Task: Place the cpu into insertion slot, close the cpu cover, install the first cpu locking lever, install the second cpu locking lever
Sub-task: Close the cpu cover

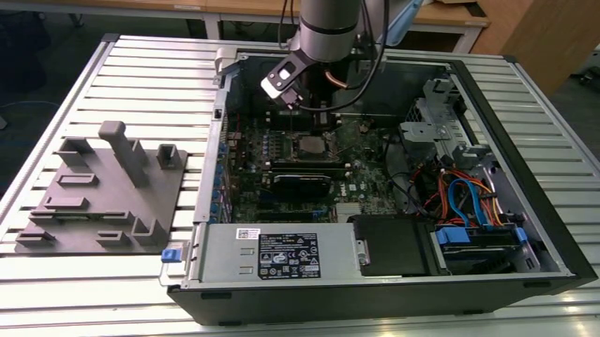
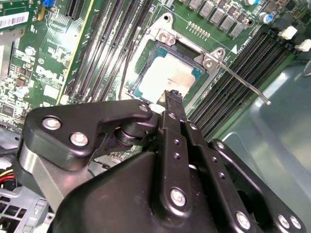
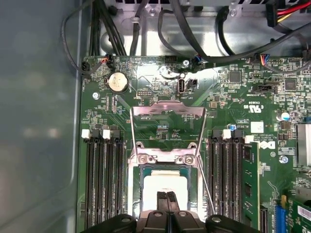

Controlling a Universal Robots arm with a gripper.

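fingers clenched tip to tip, nothing between them. Tips sit over the near edge of the cpu; we can't tell if they touch its top or hang just above it. The second wrist view agrees: fingers pinched into one blade at the chip's edge.

cpu lies flat inside the insertion slot, silvery top up, and looks square to the rim.

Past the cpu from the fingers, the cpu cover is swung open, tilted back on its hinge side, clear of the chip. Off to one side of the fingers a locking lever sticks out free, unlatched. memory slots flank the slot on both sides.

Handling, our read:
- **cpu:** light, stiff, with a smooth and slippery metal top. The contacts under it are fragile, so we only load it gently straight down, or grip it by opposite edges.
- **cpu cover:** thin springy sheet on a hinge. We'd take it at the free edge farthest from the hinge.
- **locking lever:** stiff wire, best pushed near its bent end.
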